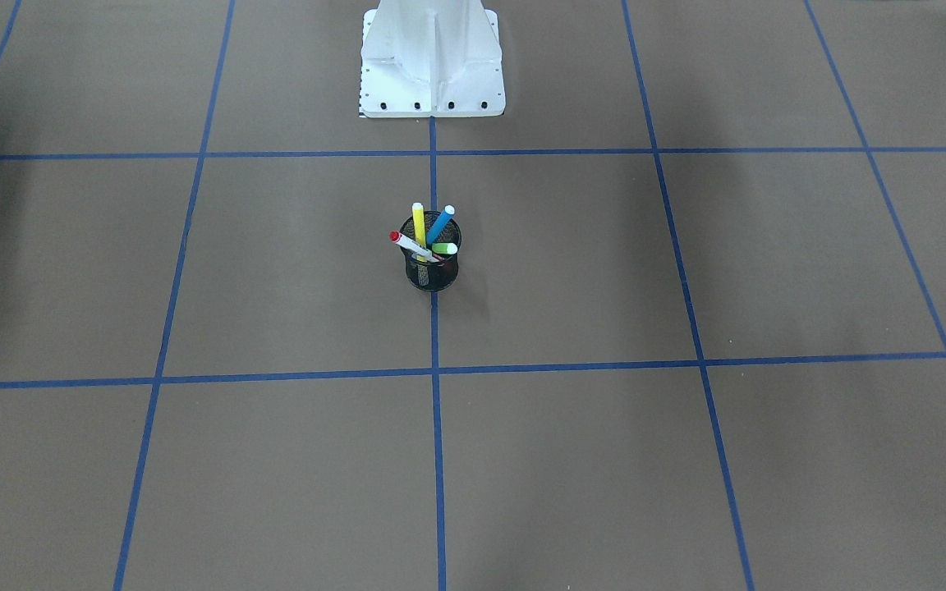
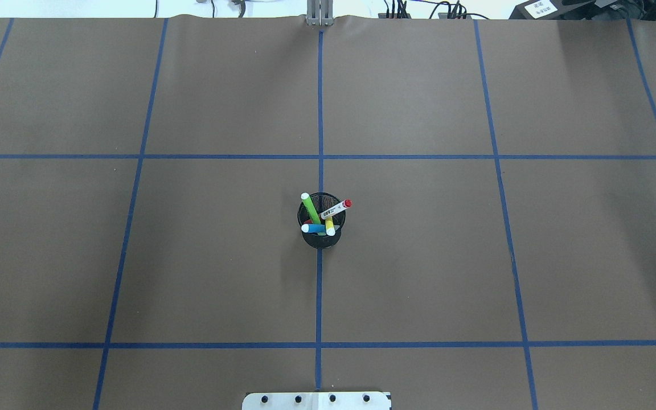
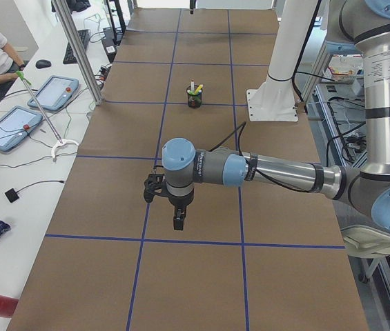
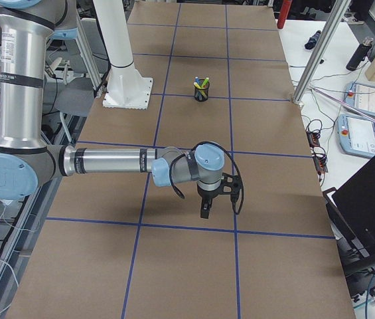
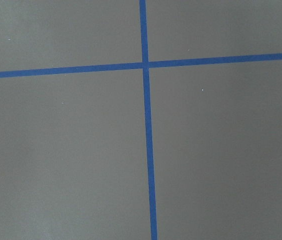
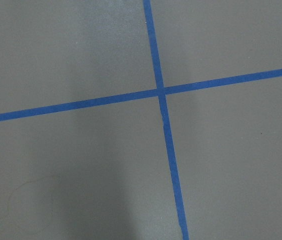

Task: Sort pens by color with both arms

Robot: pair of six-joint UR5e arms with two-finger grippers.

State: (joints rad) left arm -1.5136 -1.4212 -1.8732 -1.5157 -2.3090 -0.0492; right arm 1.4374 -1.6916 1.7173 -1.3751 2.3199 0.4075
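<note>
From the front, four pens stand bunched in the black mesh cup [image 1: 432, 275] on the centre tape line [image 1: 436, 345]: yellow pen [image 1: 418, 222], blue pen [image 1: 441, 223], red-capped white pen [image 1: 409, 244], green pen [image 1: 444, 248]. Side views now: left gripper [image 3: 178, 222] and right gripper [image 4: 205, 211] each point down above the brown table [image 3: 201, 276], well apart from that cup (jaws open or closed, I cannot tell). Wrist cameras both look at crossing blue tape lines [image 5: 147, 150].

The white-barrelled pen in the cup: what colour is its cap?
Red; the cap shows best in the overhead exterior view.
</note>
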